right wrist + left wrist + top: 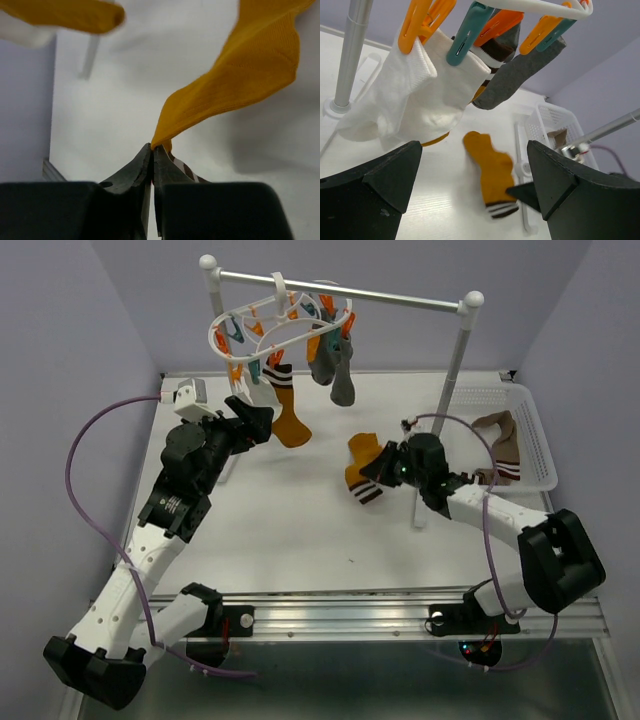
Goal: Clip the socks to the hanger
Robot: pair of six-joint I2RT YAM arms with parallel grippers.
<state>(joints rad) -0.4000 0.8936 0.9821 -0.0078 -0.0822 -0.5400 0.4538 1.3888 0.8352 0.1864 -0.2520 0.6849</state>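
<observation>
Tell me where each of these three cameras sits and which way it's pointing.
Top external: above and behind the bases, looking down at table and hanger; left arm and right arm show.
Left wrist: on the left gripper, open in frame, looking up at clipped white socks.
Right wrist: on the right gripper, shut on the mustard sock, facing the table.
Shared: both wrist views show the mustard sock.

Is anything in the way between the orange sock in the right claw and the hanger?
Nothing visible blocks it. From the orange sock, pinched in the right claw, the space up to the hanger is open. The clipped socks and the open left claw beside them crowd it.
</observation>
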